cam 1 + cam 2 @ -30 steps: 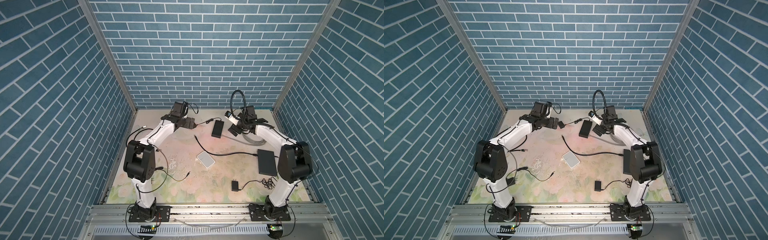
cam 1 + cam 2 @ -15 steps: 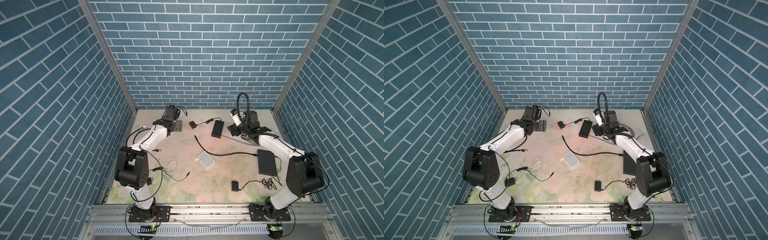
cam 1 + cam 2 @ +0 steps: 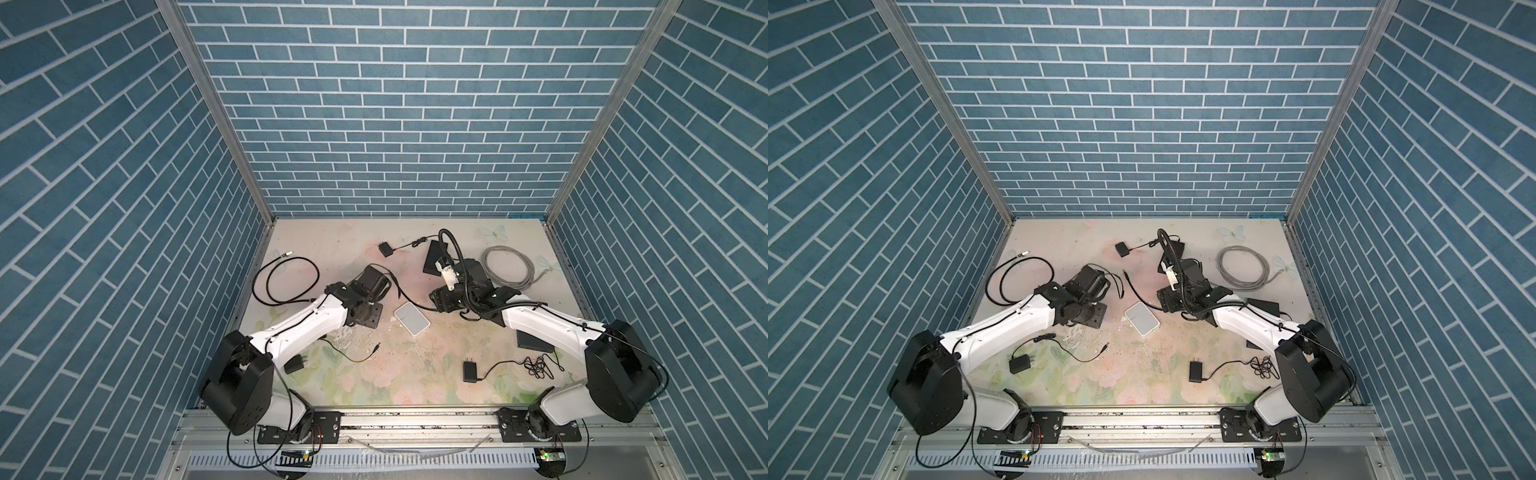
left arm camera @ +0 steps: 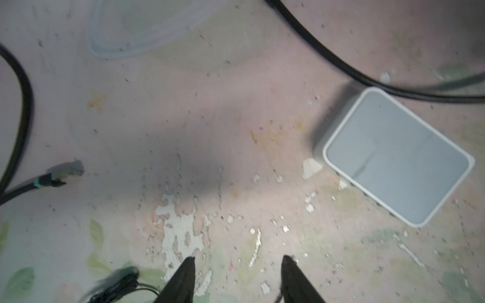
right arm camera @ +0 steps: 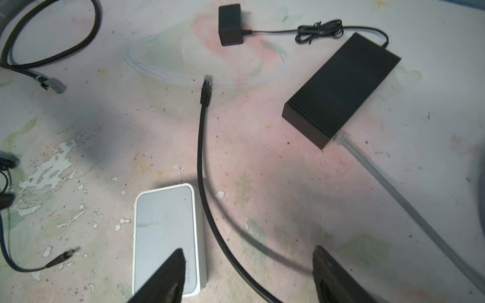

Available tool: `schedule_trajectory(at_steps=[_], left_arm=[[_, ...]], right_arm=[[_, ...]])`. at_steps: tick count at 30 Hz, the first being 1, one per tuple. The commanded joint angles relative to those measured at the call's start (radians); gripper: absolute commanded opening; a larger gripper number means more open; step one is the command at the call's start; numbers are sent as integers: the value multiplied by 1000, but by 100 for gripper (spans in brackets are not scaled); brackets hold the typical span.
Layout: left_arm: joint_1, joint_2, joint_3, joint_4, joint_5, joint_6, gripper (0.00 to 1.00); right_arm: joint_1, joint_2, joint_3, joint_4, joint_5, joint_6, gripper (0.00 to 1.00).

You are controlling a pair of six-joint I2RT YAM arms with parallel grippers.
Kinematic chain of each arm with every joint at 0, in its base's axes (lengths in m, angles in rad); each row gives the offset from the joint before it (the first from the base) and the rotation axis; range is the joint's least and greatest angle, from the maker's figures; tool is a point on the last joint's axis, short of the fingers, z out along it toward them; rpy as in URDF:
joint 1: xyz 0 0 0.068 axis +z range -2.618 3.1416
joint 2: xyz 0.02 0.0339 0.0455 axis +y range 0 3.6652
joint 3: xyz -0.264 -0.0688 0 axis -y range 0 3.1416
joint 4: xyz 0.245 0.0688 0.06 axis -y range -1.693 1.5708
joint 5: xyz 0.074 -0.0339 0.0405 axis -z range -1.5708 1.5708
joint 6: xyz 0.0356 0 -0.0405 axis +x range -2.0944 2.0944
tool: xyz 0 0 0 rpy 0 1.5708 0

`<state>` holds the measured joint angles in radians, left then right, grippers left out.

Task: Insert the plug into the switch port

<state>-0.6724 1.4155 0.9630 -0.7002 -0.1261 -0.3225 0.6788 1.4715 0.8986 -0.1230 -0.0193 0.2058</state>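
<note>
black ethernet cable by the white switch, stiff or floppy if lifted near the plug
Probably floppy: the black ethernet cable lies in a loose curve, so its tail would likely sag and drag. The plug end looks short and rigid, likely a firmer hold. Dragging it might nudge the white switch beside it.

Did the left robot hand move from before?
Yes. The left gripper came forward, from well behind the white switch to just left of it in both top views.
</note>
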Motion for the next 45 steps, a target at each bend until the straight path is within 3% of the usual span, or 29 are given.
schedule_trajectory(at_steps=[1, 8, 19, 25, 32, 36, 40, 45], left_arm=[[-70, -12, -60, -109, 45, -17, 48], [-165, -38, -178, -28, 90, -62, 46], [-169, 96, -166, 99, 97, -56, 36], [-168, 135, -158, 110, 48, -72, 33], [-168, 193, -131, 105, 77, -111, 9], [-147, 180, -83, 99, 81, -152, 0], [-108, 110, -45, 166, 175, -261, 0], [-83, 43, -35, 250, 239, -433, 0]], right_arm=[[4, -26, -30, -45, 39, 101, 76], [2, -24, -9, -95, 39, 166, 74], [3, -8, 33, -155, 24, 210, 69], [2, -11, 29, -167, 19, 218, 66], [2, -32, 4, -164, -7, 226, 65], [2, -53, -19, -155, -41, 254, 64], [7, -86, -78, -41, -131, 341, 62], [79, -94, -207, 351, -225, 459, 54]])
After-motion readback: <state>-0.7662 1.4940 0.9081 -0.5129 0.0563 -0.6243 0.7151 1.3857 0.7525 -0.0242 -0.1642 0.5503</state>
